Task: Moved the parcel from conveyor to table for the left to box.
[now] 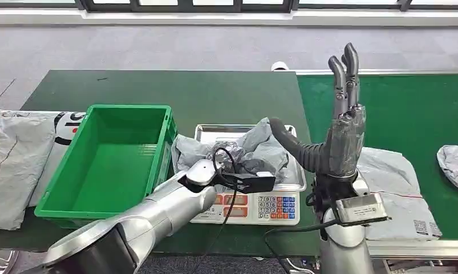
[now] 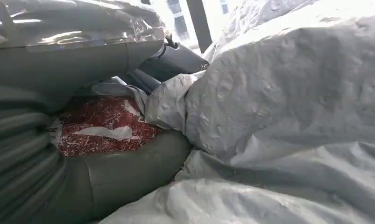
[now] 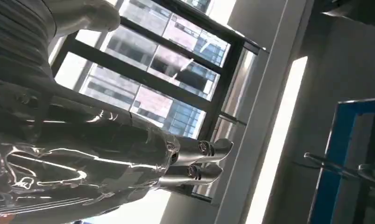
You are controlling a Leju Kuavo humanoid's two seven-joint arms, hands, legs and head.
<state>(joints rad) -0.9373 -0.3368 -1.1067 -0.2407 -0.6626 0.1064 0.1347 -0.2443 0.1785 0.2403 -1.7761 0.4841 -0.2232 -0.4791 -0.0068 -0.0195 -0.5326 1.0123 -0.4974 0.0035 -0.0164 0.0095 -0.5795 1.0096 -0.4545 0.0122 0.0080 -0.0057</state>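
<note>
A crumpled grey parcel (image 1: 262,149) lies on the steel tray (image 1: 206,130) of a scale between the crate and the conveyor. My left arm (image 1: 175,200) reaches up to it from below, its hand buried in the parcel's near side. In the left wrist view my left hand (image 2: 68,60) grips the grey parcel (image 2: 279,107), the thumb (image 2: 124,175) beneath a fold and a red patterned patch (image 2: 101,123) showing in between. My right hand (image 1: 346,137) stands upright beside the tray, fingers (image 3: 194,161) straight and apart, holding nothing.
A green crate (image 1: 129,108) stands left of the scale on the dark green table (image 1: 186,91). Flat grey bags (image 1: 15,160) lie at the table's left. More grey parcels (image 1: 392,177) (image 1: 454,162) rest on the green conveyor (image 1: 397,108). The scale's keypad (image 1: 275,206) faces me.
</note>
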